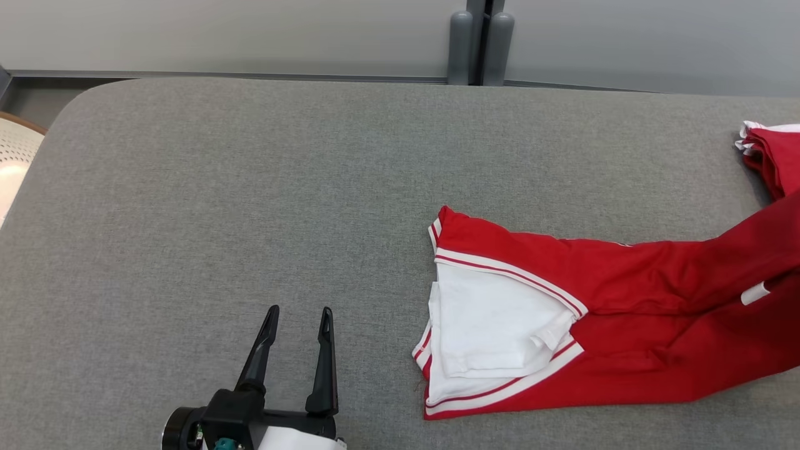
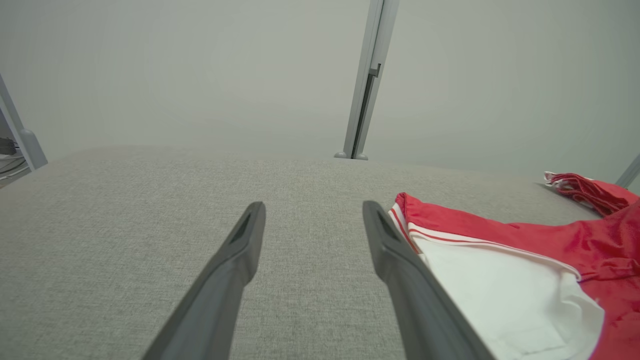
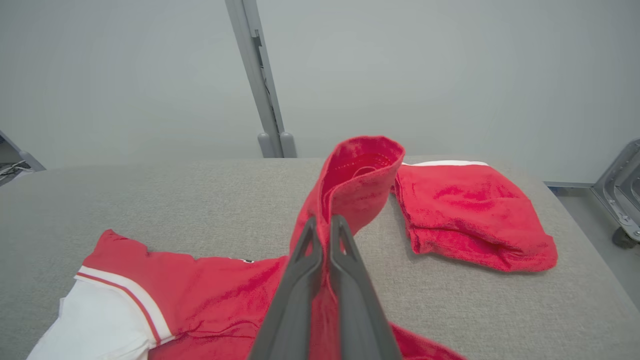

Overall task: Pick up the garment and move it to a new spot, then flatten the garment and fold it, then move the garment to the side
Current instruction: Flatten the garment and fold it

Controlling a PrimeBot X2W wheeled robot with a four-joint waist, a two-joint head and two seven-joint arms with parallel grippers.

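1. Head view: The garment (image 1: 625, 281), red with white, red-striped trim, lies on the right half of the grey desk (image 1: 219, 206). Its open end faces the middle of the desk and shows a white lining, creased and partly folded over itself. The red cloth runs off toward the right edge of the view, rising as it goes. A red heap (image 1: 772, 156) with white edges sits at the far right. The left gripper (image 1: 299, 310) is at the lower left over bare desk, well apart from the garment, its fingers spread.

2. Left wrist view: From low over the desk (image 2: 125, 225), the left gripper (image 2: 314, 207) has its fingers wide apart with nothing between them. The garment (image 2: 575, 245) lies just to the right of the right-hand finger, with the trim and white lining closest. The heap (image 2: 590, 192) shows beyond it as thin stacked folds. A grey post (image 2: 367, 90) stands against the wall behind.

3. Right wrist view: This view shows the grasp that the head view cuts off. The right gripper (image 3: 324, 220) has its fingers together, clamped on a fold of the garment (image 3: 225, 285). The fold stands up from the desk (image 3: 150, 200) and curls over above the fingertips. The rest trails down to the lower left, where the trim and lining lie flat. The heap (image 3: 470, 215) lies just right of the raised fold, a thick, rumpled bundle.
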